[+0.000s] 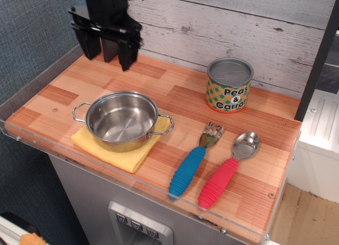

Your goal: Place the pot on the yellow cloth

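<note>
Now pot (122, 120) sits on yellow cloth (117, 151) at lower left w/ gripper (107, 50) empty, fingers spread, upper left.

The pot (122, 120) is shiny silver steel; the cloth (117, 152) under it is pale yellow. The bench (175, 97) shows striped orange and tan wood planks. The can (229, 85) has a grey lid and an orange label with green dots. The fork (193, 167) has a blue ribbed handle, the spoon (226, 172) a red one. The pincer (107, 45) is black.
</note>
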`<state>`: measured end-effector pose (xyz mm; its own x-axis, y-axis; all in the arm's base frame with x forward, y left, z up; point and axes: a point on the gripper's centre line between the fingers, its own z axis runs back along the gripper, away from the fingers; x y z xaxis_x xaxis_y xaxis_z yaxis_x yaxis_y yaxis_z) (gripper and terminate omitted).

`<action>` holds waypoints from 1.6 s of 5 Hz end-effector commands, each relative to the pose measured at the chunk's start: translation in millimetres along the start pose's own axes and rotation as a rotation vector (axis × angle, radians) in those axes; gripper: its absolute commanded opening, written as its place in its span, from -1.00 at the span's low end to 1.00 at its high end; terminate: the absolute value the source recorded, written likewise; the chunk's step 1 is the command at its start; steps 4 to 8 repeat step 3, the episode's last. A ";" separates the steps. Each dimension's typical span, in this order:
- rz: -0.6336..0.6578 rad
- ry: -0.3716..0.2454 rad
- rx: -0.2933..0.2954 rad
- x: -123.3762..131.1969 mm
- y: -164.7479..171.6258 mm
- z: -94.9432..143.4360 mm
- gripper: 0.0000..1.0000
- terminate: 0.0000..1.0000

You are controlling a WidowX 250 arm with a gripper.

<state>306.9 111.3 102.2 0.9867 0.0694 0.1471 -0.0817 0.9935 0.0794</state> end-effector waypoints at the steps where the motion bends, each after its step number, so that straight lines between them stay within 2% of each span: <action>1: 0.157 -0.058 0.038 -13.8 46.8 20.3 1.00 -1.00; 2: 0.206 -0.097 0.055 -22.1 60.4 32.7 1.00 -1.00; 3: 0.206 -0.097 0.055 -22.1 60.4 32.7 1.00 1.00; 8: 0.206 -0.097 0.055 -22.1 60.4 32.7 1.00 1.00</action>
